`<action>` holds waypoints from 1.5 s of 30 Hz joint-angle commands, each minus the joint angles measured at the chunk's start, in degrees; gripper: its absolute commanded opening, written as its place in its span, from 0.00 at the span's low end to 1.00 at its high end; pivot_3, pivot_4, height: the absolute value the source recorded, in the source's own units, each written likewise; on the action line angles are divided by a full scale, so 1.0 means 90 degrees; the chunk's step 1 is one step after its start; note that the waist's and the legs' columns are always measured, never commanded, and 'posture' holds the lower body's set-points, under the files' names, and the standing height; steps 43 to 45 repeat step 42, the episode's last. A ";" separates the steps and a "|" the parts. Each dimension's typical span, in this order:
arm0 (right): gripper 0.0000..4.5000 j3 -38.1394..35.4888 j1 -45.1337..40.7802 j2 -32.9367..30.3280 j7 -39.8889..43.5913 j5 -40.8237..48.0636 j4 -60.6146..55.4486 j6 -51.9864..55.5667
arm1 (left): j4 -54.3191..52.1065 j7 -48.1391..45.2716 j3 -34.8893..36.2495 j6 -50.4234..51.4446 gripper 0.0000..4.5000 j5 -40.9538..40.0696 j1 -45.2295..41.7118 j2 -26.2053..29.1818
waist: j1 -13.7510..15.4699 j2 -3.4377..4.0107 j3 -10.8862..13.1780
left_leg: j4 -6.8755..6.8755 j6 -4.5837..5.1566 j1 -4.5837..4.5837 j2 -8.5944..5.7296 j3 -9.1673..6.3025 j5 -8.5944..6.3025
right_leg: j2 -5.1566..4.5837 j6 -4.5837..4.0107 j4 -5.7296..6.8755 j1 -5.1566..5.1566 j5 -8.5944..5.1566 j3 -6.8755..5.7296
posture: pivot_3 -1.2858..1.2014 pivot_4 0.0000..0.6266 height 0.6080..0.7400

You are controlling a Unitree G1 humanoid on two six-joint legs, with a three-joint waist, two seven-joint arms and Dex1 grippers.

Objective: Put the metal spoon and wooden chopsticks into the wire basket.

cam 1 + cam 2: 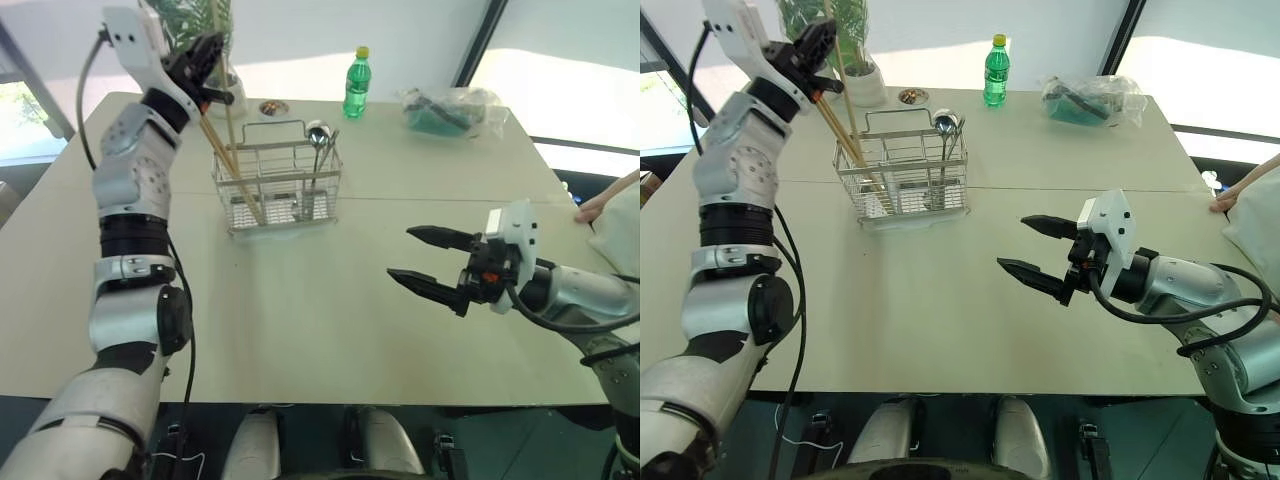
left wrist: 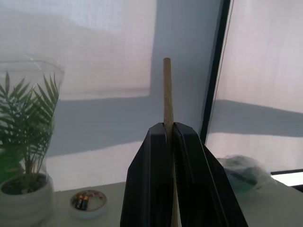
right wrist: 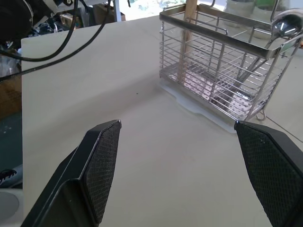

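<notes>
One wooden chopstick is pinched near the top by the closed left gripper (image 1: 205, 62), lower end already inside the wire basket (image 1: 277, 186) beside the metal spoon (image 1: 317, 145). Tip should be seated on the basket floor before release. Right gripper (image 1: 428, 262) is held wide open, empty, well clear.

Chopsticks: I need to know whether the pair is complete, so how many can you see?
2 wooden chopsticks: one held by the left gripper, lower ends inside the wire basket.

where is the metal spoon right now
The metal spoon stands bowl-up in the right end of the wire basket, far side of the table, near the green bottle.
</notes>
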 commanded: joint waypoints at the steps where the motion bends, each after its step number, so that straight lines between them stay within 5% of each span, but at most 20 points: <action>1: 0.89 -0.0264 -0.0125 0.0014 -0.0100 0.0182 -0.0124 0.0019 | -0.0101 0.0130 0.0018 -0.0268 0.01 0.0060 0.0086 -0.0127 | -0.0002 0.0000 0.0000 | 0.0000 0.0000 0.0000 0.0000 0.0000 0.0000 | 0.0000 0.0000 0.0000 0.0000 0.0000 0.0000 | 0.52 0.24 0.83; 4: 0.89 -0.0270 -0.0163 -0.0021 -0.0112 0.0222 -0.0089 0.0038 | -0.0138 0.0222 0.0074 -0.0307 0.21 0.0023 0.0193 -0.0233 | -0.0004 0.0000 0.0000 | 0.0000 0.0000 0.0000 0.0000 -0.0001 0.0000 | 0.0000 0.0000 0.0000 0.0000 0.0000 0.0000 | 0.52 0.24 0.83; 11: 0.89 -0.0231 -0.0347 -0.0092 0.0004 0.0224 0.0109 0.0061 | -0.0704 0.0334 0.0119 -0.0214 0.96 -0.0147 0.0466 -0.0299 | -0.0003 0.0000 0.0000 | 0.0000 0.0000 0.0000 0.0000 -0.0002 0.0000 | 0.0000 0.0000 -0.0001 0.0000 0.0000 0.0000 | 0.52 0.24 0.83; 16: 0.89 -0.0077 -0.0624 -0.0043 0.0078 0.0141 0.0357 0.0044 | -0.1847 0.0431 0.0053 0.0644 0.98 -0.0317 0.0732 0.0075 | -0.0018 0.0001 0.0000 | 0.0000 0.0000 0.0000 0.0000 -0.0004 0.0000 | 0.0000 0.0000 0.0000 0.0001 0.0000 0.0000 | 0.52 0.24 0.83; 23: 0.89 0.0103 -0.0971 0.0018 0.0280 -0.0050 0.0712 -0.0082 | -0.4294 -0.0914 0.0073 0.2681 0.98 -0.1040 0.1792 0.2286 | -0.0053 0.0023 0.0002 | -0.0008 0.0000 0.0003 0.0008 -0.0005 0.0000 | 0.0010 -0.0003 0.0003 -0.0008 -0.0001 0.0005 | 0.52 0.24 0.83; 29: 0.89 0.0328 -0.1287 0.0163 0.0430 -0.0390 0.1197 -0.0344 | -0.5221 -0.2107 0.0958 0.3546 0.98 -0.1362 0.3706 0.4190 | -0.0049 0.0038 0.0006 | -0.0008 0.0000 0.0010 0.0010 -0.0002 0.0000 | 0.0010 -0.0028 -0.0003 -0.0006 -0.0016 0.0007 | 0.52 0.24 0.83; 37: 0.89 0.0560 -0.1627 0.0420 0.0533 -0.0715 0.1598 -0.0556 | -0.6283 -0.2594 0.2521 0.4360 0.98 -0.1683 0.6029 0.4532 | -0.0003 0.0045 0.0011 | -0.0009 -0.0001 0.0000 0.0008 0.0003 -0.0001 | -0.0003 -0.0034 -0.0013 -0.0010 -0.0019 0.0007 | 0.52 0.24 0.83; 45: 0.89 0.0603 -0.1696 0.0529 0.0612 -0.0723 0.1587 -0.0542 | -0.6460 -0.2488 0.2799 0.4482 0.98 -0.1677 0.6394 0.4532 | -0.0005 0.0051 0.0013 | -0.0009 -0.0002 -0.0002 0.0007 0.0004 -0.0001 | -0.0005 -0.0044 -0.0017 -0.0013 -0.0024 0.0006 | 0.52 0.24 0.83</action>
